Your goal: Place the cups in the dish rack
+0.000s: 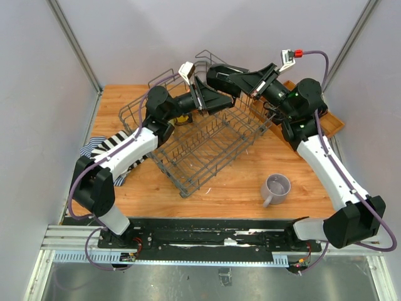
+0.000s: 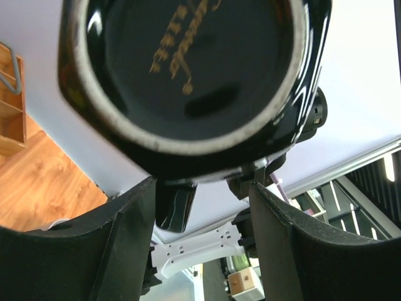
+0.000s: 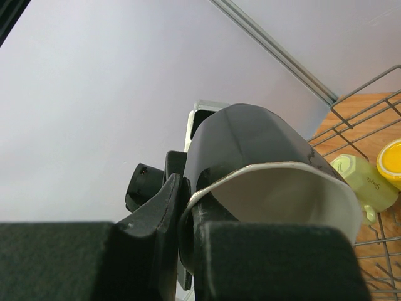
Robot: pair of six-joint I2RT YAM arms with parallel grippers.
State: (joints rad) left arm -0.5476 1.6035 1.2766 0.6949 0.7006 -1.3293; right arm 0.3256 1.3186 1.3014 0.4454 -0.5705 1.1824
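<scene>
At the left side of the dish rack [image 1: 164, 164], the yellow mug [image 3: 391, 162] and the pale cream-yellow mug [image 3: 360, 182] lie inside the wires: two loaded. Above the rack's far edge, the left fingers [image 2: 125, 244] flank the handle of the black mug [image 3: 250, 144]; whether they grip it cannot be told. The right fingers [image 3: 166, 219] are clamped on its rim. Further right, the lavender-grey mug [image 1: 276, 187] stands on the surface [image 1: 229, 183], not yet loaded. No orange mug is visible
</scene>
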